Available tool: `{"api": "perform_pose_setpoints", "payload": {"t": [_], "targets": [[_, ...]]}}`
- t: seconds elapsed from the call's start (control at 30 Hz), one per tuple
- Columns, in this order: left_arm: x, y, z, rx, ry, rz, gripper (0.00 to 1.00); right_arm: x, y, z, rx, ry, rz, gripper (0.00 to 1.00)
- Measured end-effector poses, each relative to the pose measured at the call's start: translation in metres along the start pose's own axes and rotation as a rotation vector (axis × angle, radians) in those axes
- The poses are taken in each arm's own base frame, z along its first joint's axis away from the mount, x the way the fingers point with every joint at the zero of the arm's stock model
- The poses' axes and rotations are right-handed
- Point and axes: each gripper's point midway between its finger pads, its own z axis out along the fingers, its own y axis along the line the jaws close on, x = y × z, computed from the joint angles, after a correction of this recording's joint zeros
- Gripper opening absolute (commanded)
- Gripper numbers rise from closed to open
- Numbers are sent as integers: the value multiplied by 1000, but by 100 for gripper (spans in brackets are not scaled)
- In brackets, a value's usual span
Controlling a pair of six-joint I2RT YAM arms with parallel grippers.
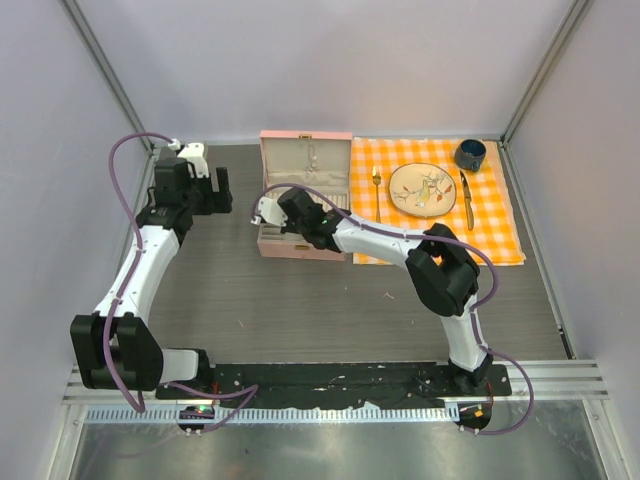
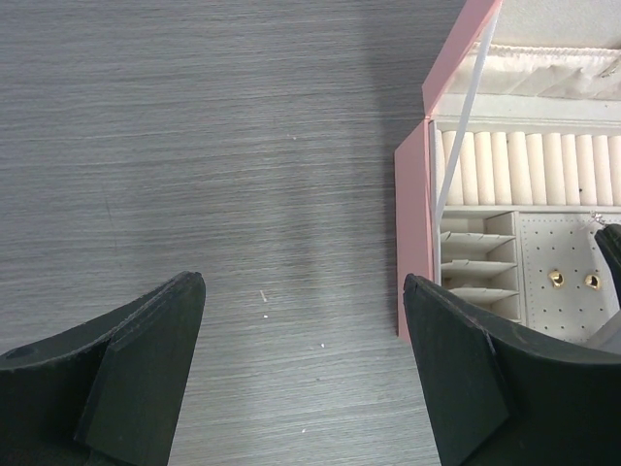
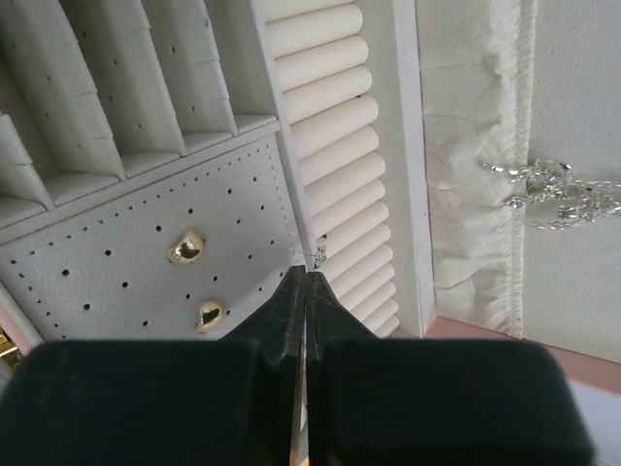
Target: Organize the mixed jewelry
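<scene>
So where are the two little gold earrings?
In the right wrist view, the gold earrings sit on the dotted panel inside the pink case, close beside the right gripper.

Grey wood-grain counter [image 1: 300, 310] boxed in by pale walls [image 1: 330, 60].
The walls rise at 9, 12 and 3 o'clock, joined by metal corner posts [image 1: 107, 70]; an aluminium rail [image 1: 570, 378] edges 6 o'clock; light soft, even.
</scene>
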Motion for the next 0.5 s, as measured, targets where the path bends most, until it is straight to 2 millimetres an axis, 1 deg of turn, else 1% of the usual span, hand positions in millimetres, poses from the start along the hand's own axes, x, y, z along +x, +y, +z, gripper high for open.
{"api": "perform_pose_setpoints", "payload": {"t": [0.17, 0.5], "targets": [[0, 0, 0, 0, 0, 0, 88, -6, -7, -2, 14, -14, 10, 1], [0, 2, 0, -1, 0, -3, 88, -7, -7, -2, 14, -15, 16, 1]]}}
